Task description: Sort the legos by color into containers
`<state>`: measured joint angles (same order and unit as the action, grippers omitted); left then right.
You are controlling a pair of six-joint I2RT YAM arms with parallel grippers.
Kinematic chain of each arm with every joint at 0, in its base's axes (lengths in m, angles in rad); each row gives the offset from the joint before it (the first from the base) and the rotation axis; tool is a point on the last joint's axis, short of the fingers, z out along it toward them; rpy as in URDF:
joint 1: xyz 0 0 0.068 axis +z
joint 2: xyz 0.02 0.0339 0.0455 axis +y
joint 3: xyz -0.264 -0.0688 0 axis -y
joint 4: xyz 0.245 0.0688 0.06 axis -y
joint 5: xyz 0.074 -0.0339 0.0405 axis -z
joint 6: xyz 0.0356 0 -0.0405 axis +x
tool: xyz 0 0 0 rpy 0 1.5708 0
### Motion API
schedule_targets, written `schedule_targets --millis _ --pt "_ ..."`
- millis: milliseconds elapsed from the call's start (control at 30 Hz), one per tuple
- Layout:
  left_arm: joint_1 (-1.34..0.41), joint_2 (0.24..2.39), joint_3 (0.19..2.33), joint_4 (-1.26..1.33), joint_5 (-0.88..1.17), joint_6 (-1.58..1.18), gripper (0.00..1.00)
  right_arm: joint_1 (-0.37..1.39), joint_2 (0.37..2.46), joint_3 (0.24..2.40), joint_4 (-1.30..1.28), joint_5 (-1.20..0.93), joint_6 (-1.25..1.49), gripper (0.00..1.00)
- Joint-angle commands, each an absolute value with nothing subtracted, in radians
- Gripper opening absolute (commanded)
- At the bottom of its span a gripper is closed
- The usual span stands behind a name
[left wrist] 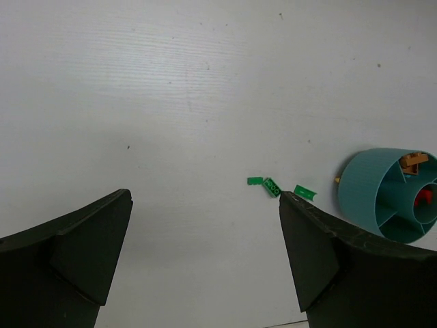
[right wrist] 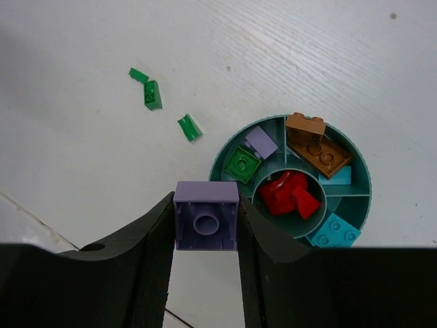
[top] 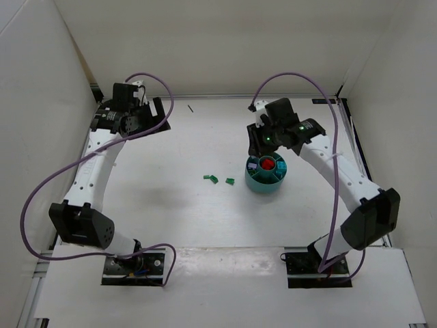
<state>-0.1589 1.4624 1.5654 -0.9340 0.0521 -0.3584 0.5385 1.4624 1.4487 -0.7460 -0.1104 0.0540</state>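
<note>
Green legos [right wrist: 153,95], three of them, lay loose on the worktop [top: 184,205], near the teal bowl [right wrist: 362,171] but not touching it. My right claw [right wrist: 206,227] was pinching a purple lego [right wrist: 206,213] by its sides, with the hollow underside turned toward the wrist camera. It hovered over the bowl's rim, close to a green brick [right wrist: 242,164] and a lilac brick [right wrist: 261,141] lying side by side inside. I could not tell whether a divider ran between those two. Red bricks [right wrist: 290,195] filled the centre cup [right wrist: 321,208]. Brown bricks [right wrist: 314,140] sat in a far wedge, and one blue brick [right wrist: 334,231] lay in there with them, another in the next wedge. My left claw [left wrist: 205,239] hung spread wide with nothing between its fingers, above the worktop and well apart from the bowl.
</note>
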Motion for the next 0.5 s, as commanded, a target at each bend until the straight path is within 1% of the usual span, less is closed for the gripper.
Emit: schedule_targets --millis 0,100,333,367,467 --pt "-0.143 1.514 1.633 -0.916 0.122 -0.322 1.00 0.555 1.515 1.486 -0.781 -0.095 0.029 0.28" --pt "-0.141 1.543 1.660 -0.911 0.132 -0.295 1.00 0.572 1.535 1.476 -0.770 -0.064 0.032 0.31" --pt "-0.127 1.572 1.655 -0.858 0.161 -0.278 1.00 0.569 1.594 1.462 -0.747 -0.029 0.057 0.31" --pt "-0.121 1.583 1.660 -0.857 0.167 -0.279 1.00 0.569 1.597 1.465 -0.749 -0.008 0.063 0.33" --pt "-0.120 1.594 1.663 -0.853 0.198 -0.295 1.00 0.568 1.620 1.474 -0.759 -0.017 0.072 0.33"
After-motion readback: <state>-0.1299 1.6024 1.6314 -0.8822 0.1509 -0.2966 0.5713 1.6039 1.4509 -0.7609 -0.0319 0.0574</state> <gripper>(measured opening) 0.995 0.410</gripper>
